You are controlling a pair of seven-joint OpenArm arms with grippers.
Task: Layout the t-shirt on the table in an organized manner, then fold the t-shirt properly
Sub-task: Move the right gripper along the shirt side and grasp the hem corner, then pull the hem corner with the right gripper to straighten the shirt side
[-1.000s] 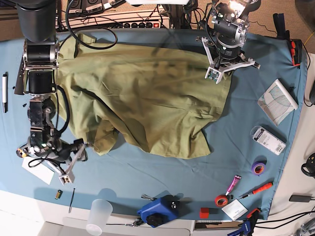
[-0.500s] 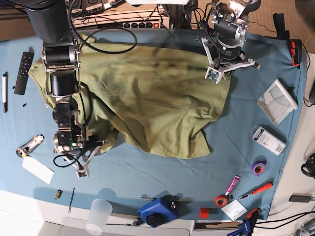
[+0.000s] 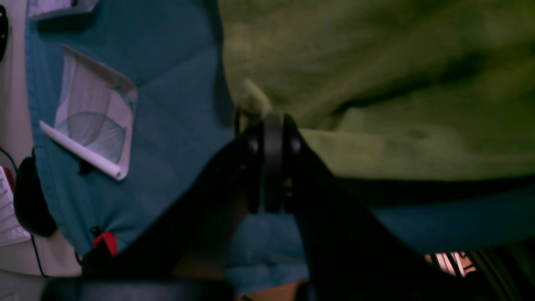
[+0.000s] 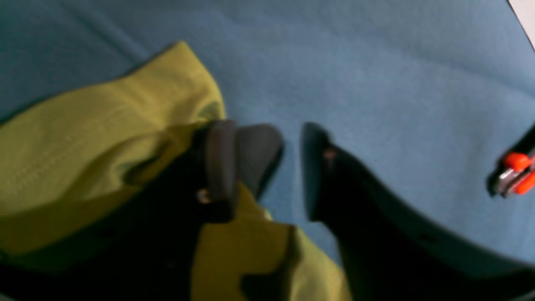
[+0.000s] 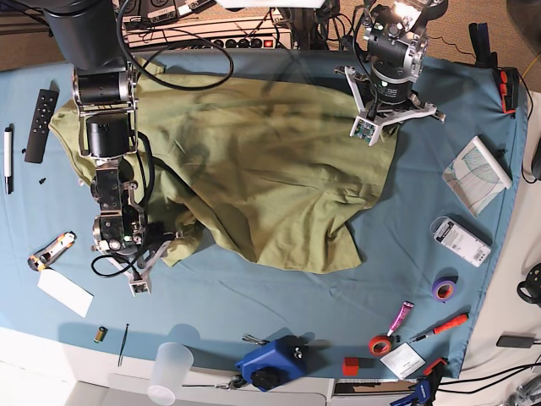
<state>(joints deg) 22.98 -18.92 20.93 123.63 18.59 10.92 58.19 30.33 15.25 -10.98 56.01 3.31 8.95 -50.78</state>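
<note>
T-shirt (image 5: 262, 169) lying crumpled on desk (image 5: 254, 296), layout unfinished, folding not begun. Left gripper (image 3: 267, 121) pinching shirt edge, fingers closed. Right gripper (image 4: 267, 167) fingers parted, straddling sleeve edge.

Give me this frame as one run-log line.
phase: layout | left gripper: shut on t-shirt edge | right gripper: open at shirt corner, no grip yet | table: shirt crumpled, unfolded

No readable text, labels, brands or numbers, all print too small or blurred
</note>
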